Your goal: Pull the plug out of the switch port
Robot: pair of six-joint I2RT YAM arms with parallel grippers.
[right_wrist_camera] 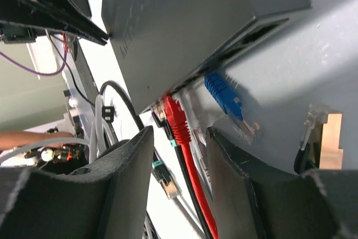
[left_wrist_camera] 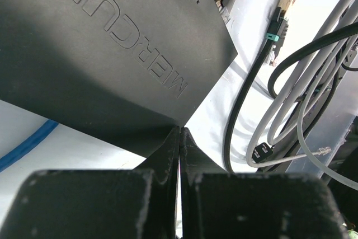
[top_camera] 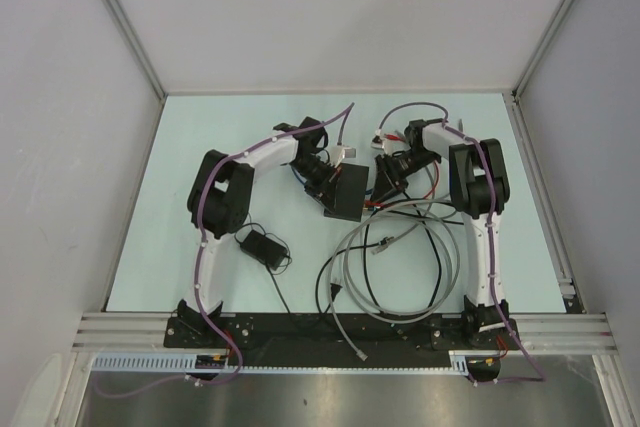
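Pale counter [top_camera: 200, 277], grey walls [top_camera: 330, 17] (cables [top_camera: 400, 277] strewn near). Switch [top_camera: 347, 194] lies long axis near-far, ports right; left tool [left_wrist_camera: 180, 138] pinched empty, right tool [right_wrist_camera: 179, 132] wide, red plug [right_wrist_camera: 174, 117] at its tips.

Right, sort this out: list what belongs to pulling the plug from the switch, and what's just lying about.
Belongs to the job:
- switch
- red plug at its ports
- right hand, open around the red cable
- left hand, shut at the switch's corner

Lying about:
- power adapter
- coiled grey cable
- loose black cable, unplugged
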